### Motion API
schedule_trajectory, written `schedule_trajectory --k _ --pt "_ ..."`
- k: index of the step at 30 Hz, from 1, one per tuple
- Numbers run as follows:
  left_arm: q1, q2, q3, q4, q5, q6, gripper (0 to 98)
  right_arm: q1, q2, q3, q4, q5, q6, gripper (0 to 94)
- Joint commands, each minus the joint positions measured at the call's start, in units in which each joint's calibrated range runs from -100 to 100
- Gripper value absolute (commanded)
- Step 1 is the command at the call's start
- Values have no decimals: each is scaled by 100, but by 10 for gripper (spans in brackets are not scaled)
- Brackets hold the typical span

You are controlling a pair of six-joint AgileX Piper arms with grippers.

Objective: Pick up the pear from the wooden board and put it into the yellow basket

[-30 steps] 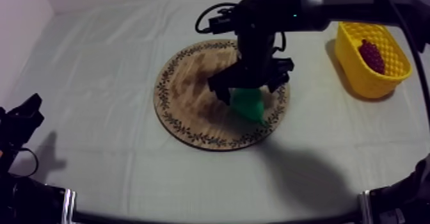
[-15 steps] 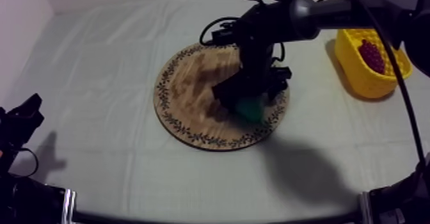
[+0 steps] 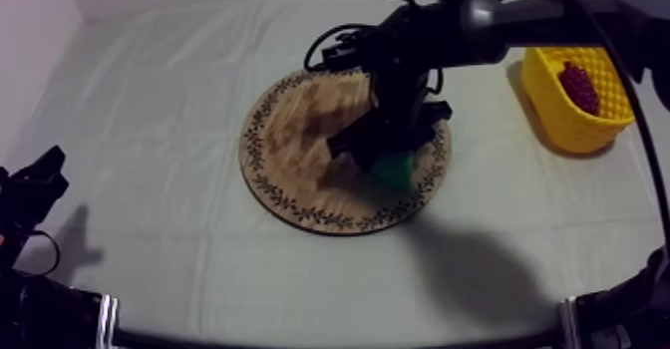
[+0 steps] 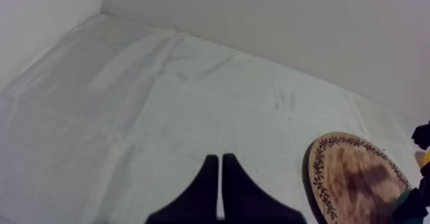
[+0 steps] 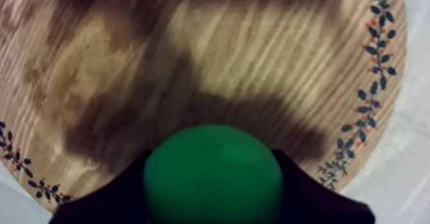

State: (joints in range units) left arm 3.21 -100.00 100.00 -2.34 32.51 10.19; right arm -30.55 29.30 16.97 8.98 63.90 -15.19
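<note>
1. the top view is dim, with a cool grey cast over the cloth [image 3: 150,104].
2. light falls from above and from the far side: the right arm [image 3: 518,19] throws a wide soft shadow on the cloth in front of the wooden board [image 3: 284,174].
3. the yellow basket [image 3: 558,114] is the brightest colour there.
4. in the right wrist view the pear [image 5: 212,175] is an even, flat green.
5. in the left wrist view the cloth is pale, with faint shadows along its creases.

Pear [image 3: 392,167] over board [image 3: 289,144]; grapes [image 3: 579,86] in basket [image 3: 558,124], rightward.
</note>
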Motion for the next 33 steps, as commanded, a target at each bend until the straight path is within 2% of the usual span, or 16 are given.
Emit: schedule_trajectory --k 1,7,13,17,26,33 --pt "2 0 0 2 -1 -1 1 46 -194 18 64 39 6 257" --pt "2 0 0 2 -1 -1 1 448 -1213 65 220 205 240 282" --pt "2 0 0 2 -1 -1 1 1088 -2268 -14 454 360 607 303" --pt "2 0 0 2 -1 -1 1 1561 -2811 -80 654 241 813 313" --pt "2 0 0 2 -1 -1 1 2583 -3576 258 986 -890 1244 319" --pt "2 0 0 2 -1 -1 1 3139 -3776 742 1112 -1678 1358 316"
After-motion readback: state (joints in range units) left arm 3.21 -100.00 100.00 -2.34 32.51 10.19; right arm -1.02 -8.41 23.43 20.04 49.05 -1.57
